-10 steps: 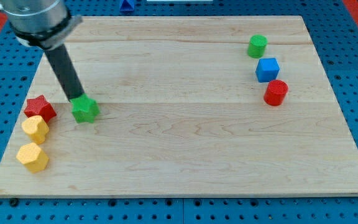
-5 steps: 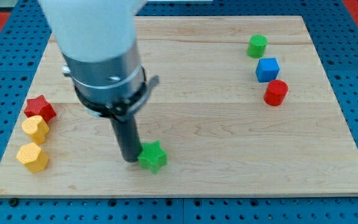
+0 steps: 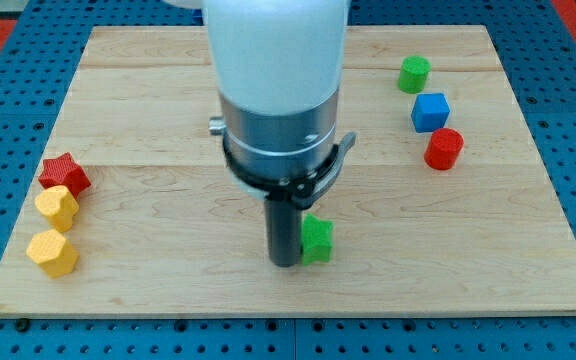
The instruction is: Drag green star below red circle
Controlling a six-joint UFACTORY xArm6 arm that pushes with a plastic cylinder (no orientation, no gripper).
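The green star (image 3: pixel 317 240) lies on the wooden board (image 3: pixel 168 100) near the view's bottom centre. My tip (image 3: pixel 285 262) touches the star's left side; the rod and arm body rise above it and hide part of the star. The red circle (image 3: pixel 444 149) stands at the view's right, up and to the right of the star, well apart from it.
A blue cube (image 3: pixel 430 111) and a green cylinder (image 3: pixel 414 74) stand just above the red circle. At the view's left edge sit a red star (image 3: pixel 64 175) and two yellow blocks (image 3: pixel 56 207) (image 3: pixel 52 252).
My tip has pushed the green star from the left side of the board down and to the right, to the bottom centre. The other blocks have not moved.
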